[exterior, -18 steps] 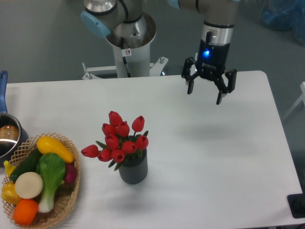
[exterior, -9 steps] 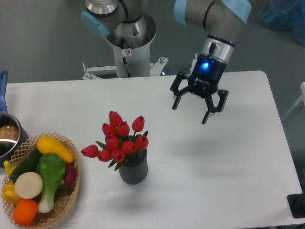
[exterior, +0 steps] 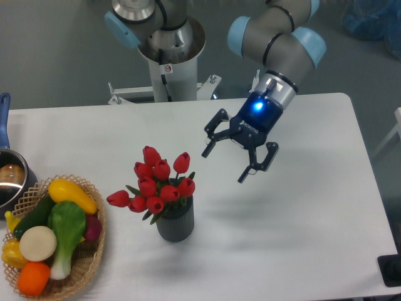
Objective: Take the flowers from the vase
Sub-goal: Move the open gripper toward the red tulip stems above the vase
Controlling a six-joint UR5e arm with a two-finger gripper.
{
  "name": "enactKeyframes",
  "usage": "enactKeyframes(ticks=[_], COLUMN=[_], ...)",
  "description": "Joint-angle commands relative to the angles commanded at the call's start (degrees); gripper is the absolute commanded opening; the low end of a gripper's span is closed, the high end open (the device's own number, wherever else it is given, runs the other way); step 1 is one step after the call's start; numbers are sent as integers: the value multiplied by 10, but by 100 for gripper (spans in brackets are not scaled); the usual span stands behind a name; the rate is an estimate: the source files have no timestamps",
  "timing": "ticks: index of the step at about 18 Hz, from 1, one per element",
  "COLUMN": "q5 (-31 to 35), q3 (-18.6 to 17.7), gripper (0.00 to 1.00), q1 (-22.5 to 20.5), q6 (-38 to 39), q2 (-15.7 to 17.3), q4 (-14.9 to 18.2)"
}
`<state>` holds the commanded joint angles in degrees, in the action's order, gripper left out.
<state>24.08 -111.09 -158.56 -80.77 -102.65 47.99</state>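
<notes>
1. The gripper (exterior: 226, 166) hangs in the air above the white table (exterior: 313, 213), to the right of the flowers (exterior: 155, 184) and apart from them. Its two fingers are spread wide and hold nothing.
2. The flowers, a bunch of red tulip buds with dark green leaves, stand in the ribbed dark grey vase (exterior: 175, 221) near the middle of the table. One bud leans out to the left.
3. The bunch looks light and soft. The buds would probably crush or bend under strong pressure, so a gentle grip seems wise.
4. The best place to hold seems to be the stems and leaves just above the vase mouth, where the bunch is narrow.
5. The vase looks small and may tip or lift together with the flowers.
6. A wicker basket (exterior: 88, 263) with toy vegetables stands well to the left.
</notes>
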Motion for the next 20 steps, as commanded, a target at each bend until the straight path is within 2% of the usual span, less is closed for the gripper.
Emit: enactKeyframes(ticks=[10, 20], q5=[6, 17], q3=[10, 18], gripper=[100, 100], q1=[22, 65], q6=[-7, -18], q2=[-21, -38], q4=[-1, -2])
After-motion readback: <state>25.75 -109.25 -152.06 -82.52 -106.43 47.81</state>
